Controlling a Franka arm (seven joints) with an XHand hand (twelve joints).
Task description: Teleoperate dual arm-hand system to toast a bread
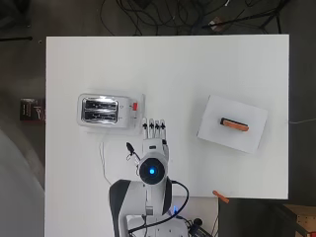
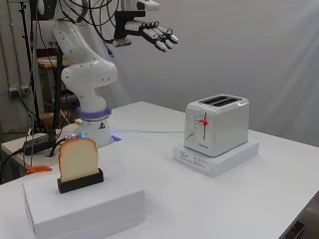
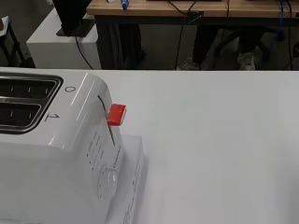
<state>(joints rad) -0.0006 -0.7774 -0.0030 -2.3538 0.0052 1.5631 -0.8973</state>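
Overhead view, left to right: a white two-slot toaster (image 1: 108, 110) with a red lever (image 1: 135, 106) stands on a flat white base (image 1: 142, 114) on the white table (image 1: 177, 69). Just right of it and apart from it, the black and white hand (image 1: 155, 134) is raised above the table with fingers straight and spread, holding nothing. Well to the right, a slice of bread (image 1: 234, 125) stands upright in a black holder (image 2: 79, 181) on a white box (image 1: 247, 121). An orange object (image 1: 220, 196) lies at the table's near edge.
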